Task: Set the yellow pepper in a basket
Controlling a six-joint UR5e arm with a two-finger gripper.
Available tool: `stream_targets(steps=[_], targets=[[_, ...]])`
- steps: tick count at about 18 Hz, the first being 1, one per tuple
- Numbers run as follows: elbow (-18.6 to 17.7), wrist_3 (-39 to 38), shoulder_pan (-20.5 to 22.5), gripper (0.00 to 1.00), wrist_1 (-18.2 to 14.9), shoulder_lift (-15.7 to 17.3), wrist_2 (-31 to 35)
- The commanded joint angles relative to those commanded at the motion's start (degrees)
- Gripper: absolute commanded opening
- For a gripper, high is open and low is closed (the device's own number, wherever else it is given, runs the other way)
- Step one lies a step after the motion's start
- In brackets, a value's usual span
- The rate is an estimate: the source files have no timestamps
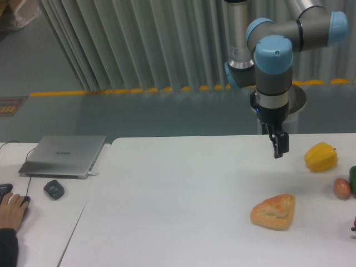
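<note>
1. A smooth white table [183,206] stands before pale pleated curtains [139,44] and a grey floor marked by a yellow stripe [111,92].
2. One grey arm with blue joint caps hangs above the table; its dark gripper [280,150] points down, fingers seemingly close together, though whether they are shut I cannot tell. It holds nothing.
3. One yellow pepper [321,157], glossy and lobed, sits on the table near the right edge, right of the gripper and apart from it.
4. One golden-brown bread piece [273,212], crusty and roughly triangular, lies in front.
5. One small orange-brown egg shape [341,188] sits beside one dark green vegetable [352,179].
6. One closed silver laptop [64,156], one dark mouse [54,189] and a person's hand [12,208] occupy the left side.
</note>
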Motion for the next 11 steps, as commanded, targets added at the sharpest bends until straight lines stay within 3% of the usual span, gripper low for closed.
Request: stream_targets(steps=[11], targets=[[-0.44, 0.17, 0.79, 1.0, 0.35, -0.18, -2.37]])
